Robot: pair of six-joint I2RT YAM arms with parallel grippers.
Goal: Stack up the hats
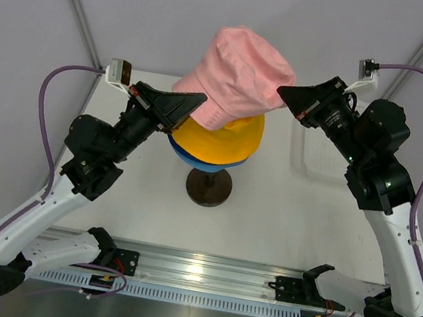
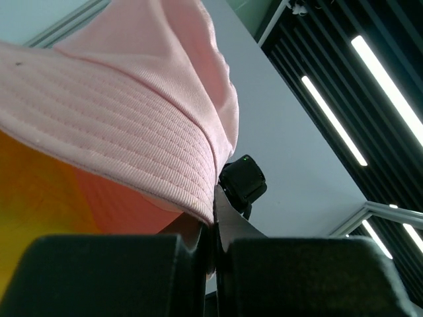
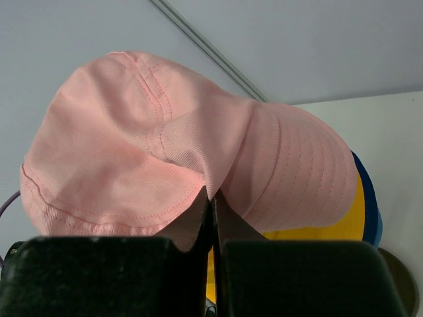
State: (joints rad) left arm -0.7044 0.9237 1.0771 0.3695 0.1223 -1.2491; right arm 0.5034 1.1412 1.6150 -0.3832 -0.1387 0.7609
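My left gripper [image 1: 202,98] pinches the brim of the pink hat [image 1: 237,67], my right gripper its crown. Light, floppy cloth; I judge the stitched brim its firmest hold.

The left tool [image 1: 203,98] and right tool [image 1: 280,91] block both sides of the pink hat [image 1: 236,71]. Bare table [image 1: 141,204] lies open before the dark base [image 1: 208,187]; a basket [image 1: 314,162] stands right.

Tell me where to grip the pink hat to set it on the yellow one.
Pinch the pink hat by its brim at opposite edges, coming in from left and right. The brim is thin and flat, fitting between closed jaws, as the left gripper shows; the crown is bulky.
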